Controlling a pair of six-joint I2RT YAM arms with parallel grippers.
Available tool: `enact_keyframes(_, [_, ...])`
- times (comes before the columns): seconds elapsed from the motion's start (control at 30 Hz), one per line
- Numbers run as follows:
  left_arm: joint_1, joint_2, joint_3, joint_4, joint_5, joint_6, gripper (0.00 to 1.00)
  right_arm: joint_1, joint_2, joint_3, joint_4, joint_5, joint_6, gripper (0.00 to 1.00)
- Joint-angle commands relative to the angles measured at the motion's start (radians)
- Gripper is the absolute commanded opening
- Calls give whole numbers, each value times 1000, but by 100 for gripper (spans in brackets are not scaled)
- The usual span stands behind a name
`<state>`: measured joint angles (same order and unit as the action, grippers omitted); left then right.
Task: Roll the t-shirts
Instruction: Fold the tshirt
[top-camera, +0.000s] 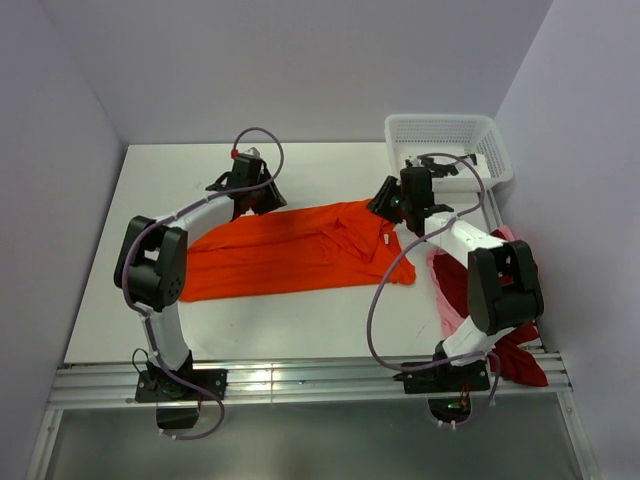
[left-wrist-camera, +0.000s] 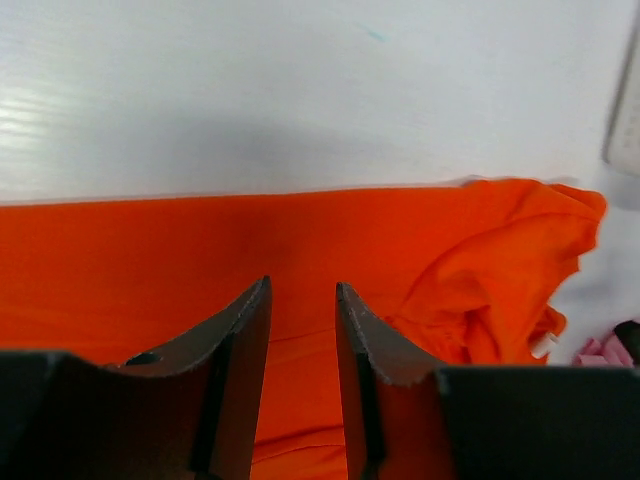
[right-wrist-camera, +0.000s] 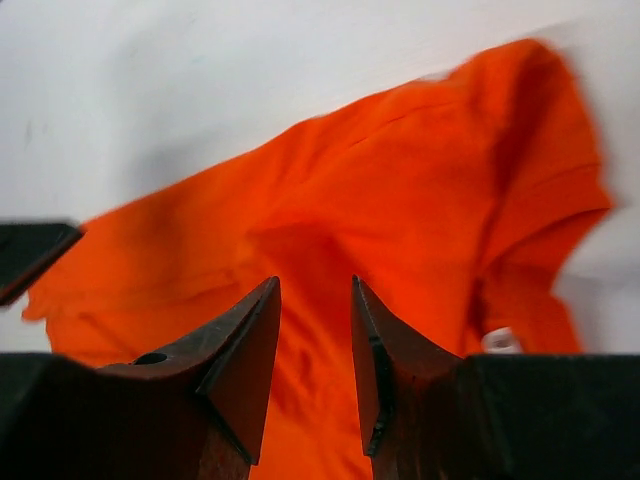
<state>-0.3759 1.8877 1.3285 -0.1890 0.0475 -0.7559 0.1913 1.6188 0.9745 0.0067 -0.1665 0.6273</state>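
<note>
The bright orange t-shirt (top-camera: 290, 250) lies spread across the middle of the table, its right end bunched and folded. My left gripper (top-camera: 252, 196) hovers over its back edge, left of the middle, and in the left wrist view (left-wrist-camera: 303, 290) the jaws are apart and empty above the orange shirt (left-wrist-camera: 150, 260). My right gripper (top-camera: 390, 207) hovers over the far right end, and in the right wrist view (right-wrist-camera: 315, 285) the jaws are apart and empty above the orange shirt (right-wrist-camera: 400, 180). The pale pink shirt (top-camera: 443, 290) and the dark red shirt (top-camera: 515, 358) lie crumpled by the right arm's base.
A white lattice basket (top-camera: 445, 132) stands at the back right corner, just behind my right gripper. Bare white table (top-camera: 160, 180) surrounds the orange shirt. The walls close in on the left, back and right.
</note>
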Motion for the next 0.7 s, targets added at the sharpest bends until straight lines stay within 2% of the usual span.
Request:
enact_keyframes(0.0, [-14, 30, 52, 42, 66, -3, 37, 75, -63, -17, -30, 1, -90, 42])
enact_keyframes(0.13, [-29, 57, 66, 69, 106, -8, 37, 138, -120, -101, 30, -13, -35, 45])
enact_keyframes(0.27, [-49, 103, 98, 80, 146, 3, 36, 218, -134, -157, 93, 53, 5, 52])
enact_keyframes(0.43, [-51, 163, 153, 82, 209, 39, 37, 278, -65, -123, 76, 107, 2, 52])
enact_keyframes(0.67, [-57, 234, 224, 83, 278, 26, 37, 298, 4, -135, 116, 154, 57, 53])
